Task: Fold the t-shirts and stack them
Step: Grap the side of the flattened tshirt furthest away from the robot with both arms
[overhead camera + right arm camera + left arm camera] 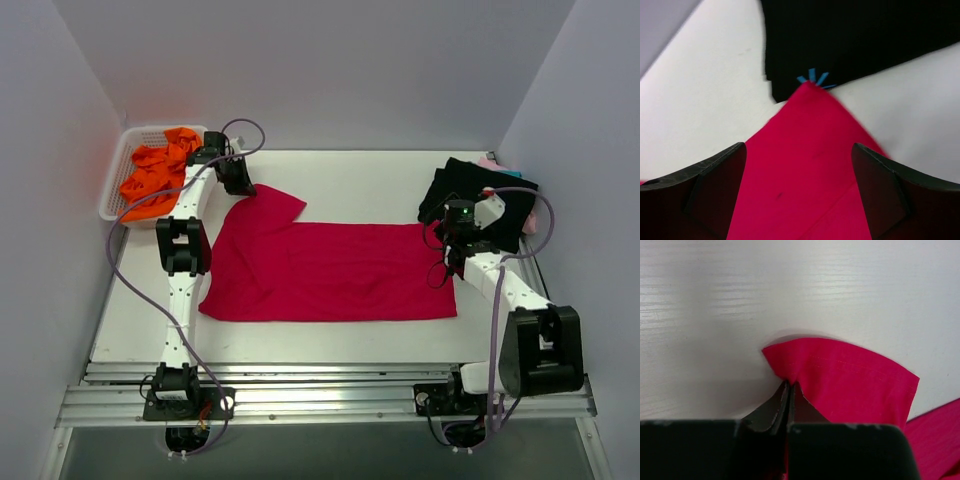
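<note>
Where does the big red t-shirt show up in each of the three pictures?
Top external: red t-shirt spread flat mid-table.
Left wrist: its hemmed corner at lower centre, pinched by the shut left hand.
Right wrist: lower centre, under the open right hand, corner meeting the black t-shirt.
Shared landmark: the white table.

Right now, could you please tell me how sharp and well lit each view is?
Top view: evenly lit, the red tee sharp. Left wrist: the left claw is dark and soft, the sleeve crisp with a soft shadow above it. Right wrist: the right claw is fairly sharp, the black tee nearly featureless.
</note>
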Robot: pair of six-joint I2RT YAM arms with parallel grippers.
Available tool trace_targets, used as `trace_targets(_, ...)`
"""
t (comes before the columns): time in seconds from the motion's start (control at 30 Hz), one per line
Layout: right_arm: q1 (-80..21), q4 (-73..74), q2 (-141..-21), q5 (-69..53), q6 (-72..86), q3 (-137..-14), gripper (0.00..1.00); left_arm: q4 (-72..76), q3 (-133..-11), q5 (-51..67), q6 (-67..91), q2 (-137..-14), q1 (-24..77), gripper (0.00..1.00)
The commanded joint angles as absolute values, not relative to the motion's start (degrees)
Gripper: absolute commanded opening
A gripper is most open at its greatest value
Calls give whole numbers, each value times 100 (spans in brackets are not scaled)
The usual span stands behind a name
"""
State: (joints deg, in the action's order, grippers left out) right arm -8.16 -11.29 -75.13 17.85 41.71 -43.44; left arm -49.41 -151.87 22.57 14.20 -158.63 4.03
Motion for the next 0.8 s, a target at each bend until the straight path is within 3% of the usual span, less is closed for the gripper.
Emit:
trace_targets(0.0, -317, -1345, -7988, 1397, 4131, -4333, 82, -5335, -15091, 2022, 1336, -16066, 387, 2)
trace_targets(0.5, -88, -1635, -10404, 1714, 3990, -5563, 78, -5309, -15073, 1969, 1424, -16066, 387, 2)
trace_targets(0.77, -88, -1529, -10933, 1819, 3955, -6117, 77, -5300, -15073, 1951, 1459, -16066, 378, 2)
